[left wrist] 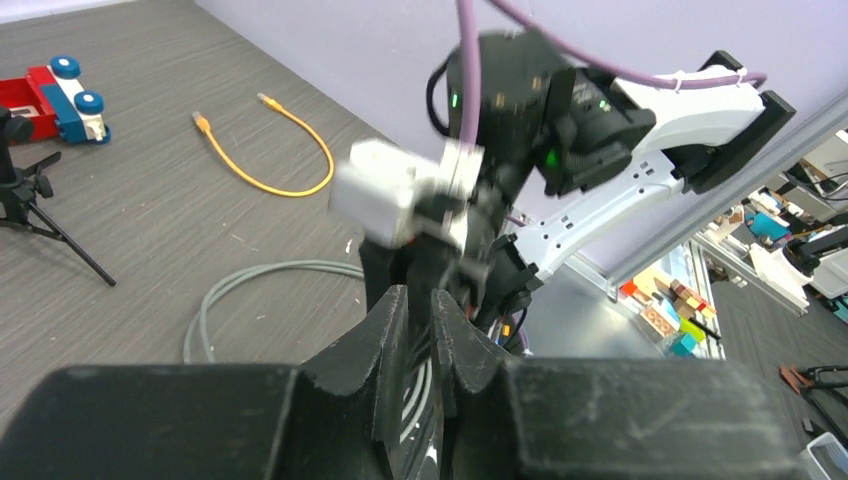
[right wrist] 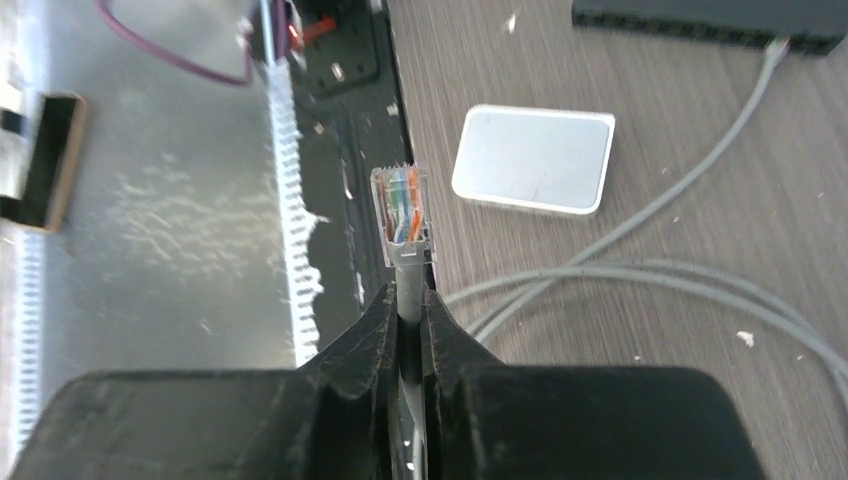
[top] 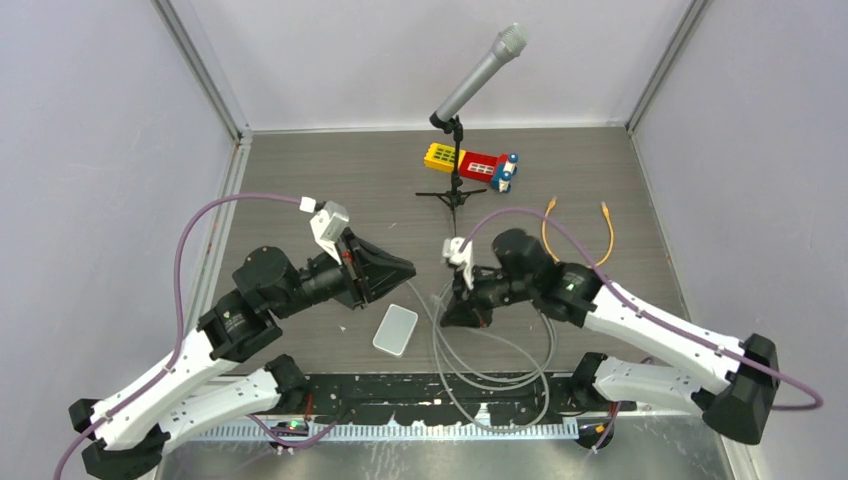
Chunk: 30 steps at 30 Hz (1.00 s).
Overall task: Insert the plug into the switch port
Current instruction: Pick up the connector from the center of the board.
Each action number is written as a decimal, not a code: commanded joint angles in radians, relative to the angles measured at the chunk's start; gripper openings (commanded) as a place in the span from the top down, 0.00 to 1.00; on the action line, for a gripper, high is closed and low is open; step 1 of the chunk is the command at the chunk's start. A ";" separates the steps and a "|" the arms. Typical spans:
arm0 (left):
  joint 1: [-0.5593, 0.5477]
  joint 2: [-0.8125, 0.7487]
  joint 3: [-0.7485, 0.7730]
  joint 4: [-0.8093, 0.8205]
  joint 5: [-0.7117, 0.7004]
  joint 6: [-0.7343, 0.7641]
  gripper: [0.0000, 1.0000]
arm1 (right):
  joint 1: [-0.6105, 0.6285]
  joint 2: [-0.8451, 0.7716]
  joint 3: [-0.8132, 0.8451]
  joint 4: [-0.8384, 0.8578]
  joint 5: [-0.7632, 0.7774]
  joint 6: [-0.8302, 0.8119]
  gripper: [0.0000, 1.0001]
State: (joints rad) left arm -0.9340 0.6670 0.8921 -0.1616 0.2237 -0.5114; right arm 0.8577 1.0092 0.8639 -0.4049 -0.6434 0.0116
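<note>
At table centre, the right gripper (right wrist: 405,300) is clamped nearly closed on the grey cable (right wrist: 640,215), just behind the clear plug (right wrist: 400,213). The plug sticks out past the fingertips, contacts end away from the gripper, coloured wires visible inside. It's off the table (top: 300,170) and not in any port.

The white box (right wrist: 533,158) lies flat on the table near the plug, not touching it. In the top view it sits between the two grippers, closer to the near edge.

The rest of the grey cable lies in loose loops under the right gripper. One run goes off to the switch, a flat dark object at the top edge of the right wrist view.

The left gripper (left wrist: 420,300) points at the right arm, its fingers a narrow slit apart. Nothing is pinched in there.

An orange cable (left wrist: 290,192) and a toy (top: 475,163) lie further back, well apart from the white box.
</note>
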 commanded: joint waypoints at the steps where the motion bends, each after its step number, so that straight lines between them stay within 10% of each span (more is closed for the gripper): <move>1: 0.000 -0.019 0.019 0.030 -0.005 0.016 0.84 | 0.128 0.043 -0.067 0.059 0.292 -0.051 0.99; 30: 0.000 -0.180 -0.096 -0.039 -0.102 -0.004 0.87 | 0.201 0.025 -0.149 0.195 0.240 0.043 1.00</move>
State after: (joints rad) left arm -0.9337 0.5018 0.8330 -0.2363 0.1356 -0.5152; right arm 1.0519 1.0836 0.7208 -0.2455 -0.3508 0.0399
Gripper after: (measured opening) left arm 0.136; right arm 0.135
